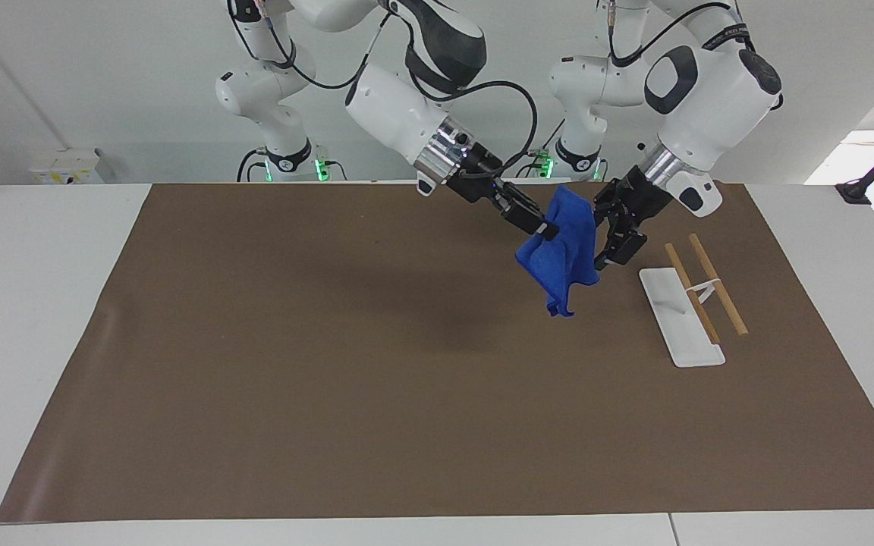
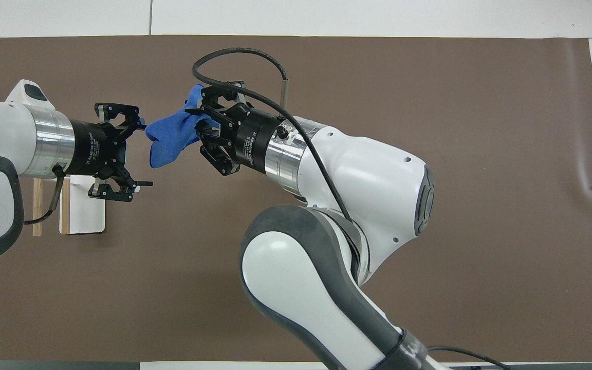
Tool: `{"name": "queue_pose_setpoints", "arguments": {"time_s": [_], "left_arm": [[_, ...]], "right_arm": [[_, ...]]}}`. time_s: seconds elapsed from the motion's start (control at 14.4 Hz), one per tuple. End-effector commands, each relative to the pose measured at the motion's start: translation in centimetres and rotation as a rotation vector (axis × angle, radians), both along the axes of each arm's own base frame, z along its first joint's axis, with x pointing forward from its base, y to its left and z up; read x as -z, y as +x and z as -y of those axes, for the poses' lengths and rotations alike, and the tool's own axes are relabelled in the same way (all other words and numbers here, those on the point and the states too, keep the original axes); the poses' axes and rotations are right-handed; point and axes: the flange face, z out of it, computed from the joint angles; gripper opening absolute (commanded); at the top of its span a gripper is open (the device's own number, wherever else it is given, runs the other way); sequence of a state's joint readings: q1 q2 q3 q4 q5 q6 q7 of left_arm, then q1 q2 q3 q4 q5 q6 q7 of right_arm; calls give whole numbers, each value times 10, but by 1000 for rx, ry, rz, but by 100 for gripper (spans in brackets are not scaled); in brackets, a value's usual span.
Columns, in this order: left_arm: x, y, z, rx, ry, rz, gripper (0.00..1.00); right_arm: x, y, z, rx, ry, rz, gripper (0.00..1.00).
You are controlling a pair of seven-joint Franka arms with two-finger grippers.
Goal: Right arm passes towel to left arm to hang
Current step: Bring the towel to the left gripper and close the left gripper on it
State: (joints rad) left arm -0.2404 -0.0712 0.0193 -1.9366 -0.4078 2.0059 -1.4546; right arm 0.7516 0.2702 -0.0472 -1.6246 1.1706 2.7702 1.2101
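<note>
My right gripper [image 1: 547, 227] is shut on the blue towel [image 1: 562, 250] and holds it in the air over the brown mat, toward the left arm's end. The towel hangs down in folds, clear of the mat. It also shows in the overhead view [image 2: 170, 141], with the right gripper [image 2: 201, 126] pinching its upper part. My left gripper [image 1: 602, 235] is open, its jaws spread wide, right beside the towel's free edge. In the overhead view the left gripper [image 2: 142, 153] has one fingertip next to the towel's corner. I cannot tell whether it touches.
A small rack stands on the mat toward the left arm's end: a white base plate [image 1: 680, 315] with two wooden rods [image 1: 718, 284] on a thin white support. In the overhead view the plate [image 2: 82, 208] lies partly under the left gripper. The brown mat [image 1: 331, 364] covers the table.
</note>
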Motion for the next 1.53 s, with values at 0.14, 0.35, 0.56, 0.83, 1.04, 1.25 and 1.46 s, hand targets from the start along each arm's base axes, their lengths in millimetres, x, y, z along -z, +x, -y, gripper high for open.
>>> {"name": "queue_pose_setpoints", "arguments": {"time_s": [0.14, 0.35, 0.56, 0.83, 1.04, 1.25, 1.46], "left_arm": [[1, -1, -13, -44, -32, -26, 100], [-4, 4, -23, -72, -55, -20, 100], [-1, 4, -28, -108, -97, -42, 100], [10, 4, -3, -203, -104, -116, 100], [16, 8, 14, -222, -105, -110, 100], [21, 17, 16, -246, -128, -86, 100], [28, 11, 44, -205, -132, -90, 100]], "right_arm": [[1, 0, 0, 13, 6, 4, 0], [1, 0, 1, 15, 6, 4, 0], [0, -1, -1, 11, 6, 6, 0], [0, 0, 0, 14, 5, 8, 0], [0, 0, 0, 14, 5, 8, 0], [1, -1, 0, 13, 4, 7, 0], [0, -1, 0, 13, 5, 8, 0]]}}
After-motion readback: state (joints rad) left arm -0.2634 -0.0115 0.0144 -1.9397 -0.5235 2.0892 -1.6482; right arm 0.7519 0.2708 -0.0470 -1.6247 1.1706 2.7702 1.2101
